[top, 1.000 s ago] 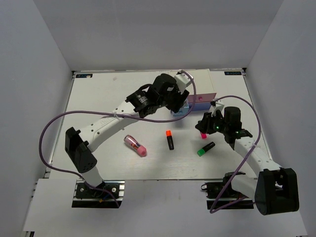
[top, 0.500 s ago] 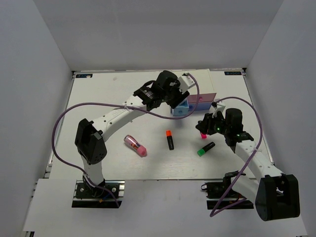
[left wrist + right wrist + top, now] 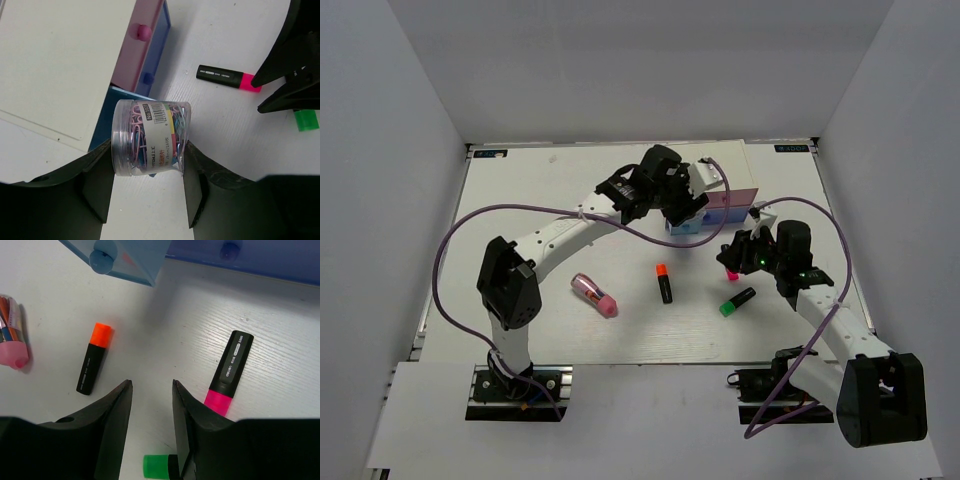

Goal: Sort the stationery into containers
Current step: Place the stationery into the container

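Far left on the table (image 3: 520, 190): a pink tube (image 3: 593, 294), lying loose. Just right of it, an orange-capped highlighter (image 3: 663, 283), also loose.

Next along, the left pincer (image 3: 685, 205), clamped across the sides of a clear jar of paper clips (image 3: 148, 138). Held tipped over, above the pulled-out blue drawer (image 3: 105, 125) of the white box (image 3: 60, 60). Judged to be the drop-off step.

To do it well:
- Centre the jar over the hollow of the drawer, not over its front edge. In the wrist view, part of the jar seems to overhang bare table.
- Nudge toward the box first, then lower slowly.
- Hard to tell whether the drawer takes the jar, so go down gently and watch the walls.
- Let go only once the jar rests on the drawer floor. Likely to roll or bounce out otherwise, being round.
- Stay clear of the pink drawer front (image 3: 145, 45) and its knob.

Further right: a green-capped highlighter (image 3: 157, 465) and a pink-capped highlighter (image 3: 227, 375), both flat on the table near the box. Over bare table just beside the pink one, the right pincer (image 3: 150, 390), spread apart and holding nothing. Best kept back from the drawer for now.
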Motion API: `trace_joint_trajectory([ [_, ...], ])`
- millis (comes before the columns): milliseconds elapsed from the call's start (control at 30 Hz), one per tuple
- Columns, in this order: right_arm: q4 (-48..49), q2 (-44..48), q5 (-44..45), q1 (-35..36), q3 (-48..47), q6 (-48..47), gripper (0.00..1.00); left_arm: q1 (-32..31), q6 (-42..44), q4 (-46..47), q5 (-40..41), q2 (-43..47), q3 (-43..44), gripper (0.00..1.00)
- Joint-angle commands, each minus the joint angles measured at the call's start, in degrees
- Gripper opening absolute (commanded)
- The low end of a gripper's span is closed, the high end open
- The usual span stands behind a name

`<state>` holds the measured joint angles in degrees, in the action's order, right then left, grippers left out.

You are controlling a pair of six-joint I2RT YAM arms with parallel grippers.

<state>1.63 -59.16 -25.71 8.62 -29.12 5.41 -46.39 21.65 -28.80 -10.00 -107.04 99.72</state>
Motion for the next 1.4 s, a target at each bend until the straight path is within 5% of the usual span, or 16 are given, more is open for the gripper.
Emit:
trace_joint_trajectory([
  [0,2.8,1.0,-0.8,-0.2,0.4,-0.1,0.44,0.1,1.9,0.8,-3.5,1.5,1.5,0.17],
  [500,3.8,2.6,-0.7,-0.4,2.4,1.2,0.44,0.6,2.4,3.9,1.2,1.0,3.5,0.20],
  [1367,4.8,4.0,0.0,-0.5,3.1,2.3,0.44,2.2,4.6,3.4,-2.3,-1.9,1.3,0.23],
])
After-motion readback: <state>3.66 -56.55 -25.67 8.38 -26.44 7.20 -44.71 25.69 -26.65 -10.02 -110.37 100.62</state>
